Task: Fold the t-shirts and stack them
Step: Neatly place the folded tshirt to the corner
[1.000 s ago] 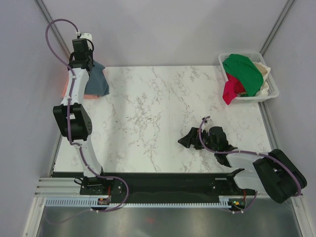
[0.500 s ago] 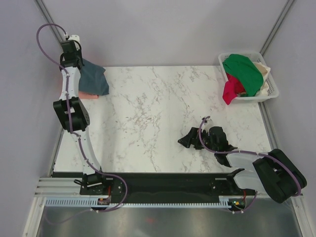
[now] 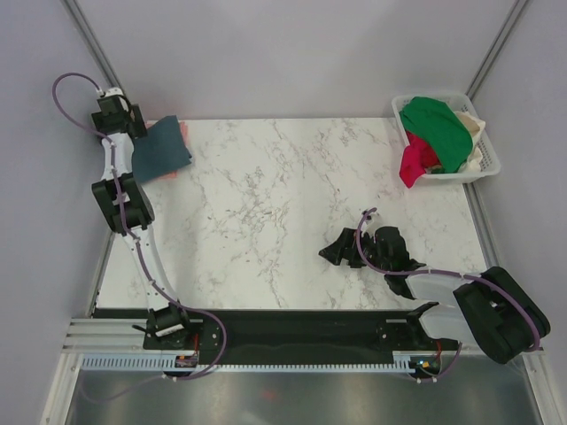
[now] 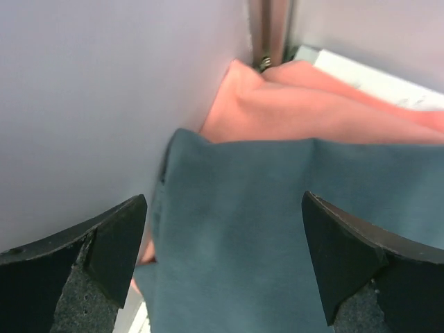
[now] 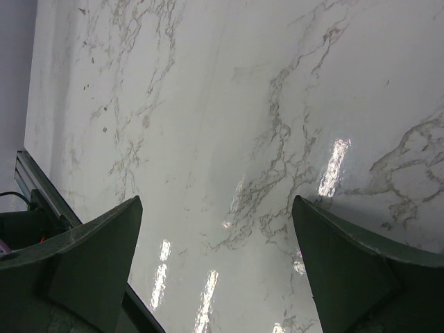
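Swinging away to the left, the left gripper (image 3: 124, 119) is now hanging over the far left corner of the white marble table (image 3: 266, 204), still over the clothes as it was a second ago. Its jaws are standing wide apart and holding nothing, as the left wrist view shows. The folded dark slate-blue cloth t-shirt (image 3: 161, 149) is lying flat on that far left corner, still partly hidden under the left arm. It is resting on top of the folded salmon-pink cloth t-shirt (image 4: 312, 104), whose edges are peeking out past it toward the grey side wall (image 4: 83, 104).

The right gripper (image 3: 339, 251) is sitting low over the near right part of the table, jaws spread wide over bare marble, gripping nothing. At the table's far right corner, a white plastic basket (image 3: 490, 166) is holding a green garment (image 3: 434, 124), a red garment (image 3: 412, 164) and a cream garment (image 3: 476, 133).
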Robot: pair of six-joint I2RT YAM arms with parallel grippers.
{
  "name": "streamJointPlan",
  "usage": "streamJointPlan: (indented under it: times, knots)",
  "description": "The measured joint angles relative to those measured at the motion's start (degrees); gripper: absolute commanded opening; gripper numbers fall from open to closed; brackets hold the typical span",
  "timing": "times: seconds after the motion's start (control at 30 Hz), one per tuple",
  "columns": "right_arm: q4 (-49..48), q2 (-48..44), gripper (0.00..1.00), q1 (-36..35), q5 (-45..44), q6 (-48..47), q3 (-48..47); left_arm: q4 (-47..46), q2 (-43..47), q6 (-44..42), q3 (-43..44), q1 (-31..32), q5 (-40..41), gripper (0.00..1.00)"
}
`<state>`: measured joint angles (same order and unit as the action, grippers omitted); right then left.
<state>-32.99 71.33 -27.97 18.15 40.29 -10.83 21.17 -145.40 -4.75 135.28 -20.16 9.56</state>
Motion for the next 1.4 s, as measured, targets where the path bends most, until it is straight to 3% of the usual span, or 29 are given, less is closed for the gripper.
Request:
streamJointPlan:
  times: [0.3,0.53,0.67,0.97,1.23,1.4]
  knots:
    - [0.0,-0.1,0.98,0.0,0.0,0.0,0.0,1.6,10.1,4.4,-3.7,6.4,1.0,1.00]
    - [0.0,-0.6,0.98,0.0,0.0,0.0,0.4,0.7,23.9,5.4,-15.7,13.9,2.4,1.00]
    - [-0.1,-0.6,0.98,0.0,0.0,0.1,0.5,-0.3,29.8,13.6,-27.8,14.3,0.2,1.00]
    - [-0.5,-0.7,0.98,0.0,0.0,0.2,0.7,-11.3,34.1,37.2,-61.2,6.8,-6.9,1.00]
    - [-0.7,-0.5,0.98,0.0,0.1,0.2,0.7,-21.9,33.4,41.9,-62.6,7.8,-8.3,1.00]
    - [-1.3,0.0,0.98,0.0,0.3,0.2,0.7,-24.9,29.2,42.3,-59.6,7.7,-8.4,0.87]
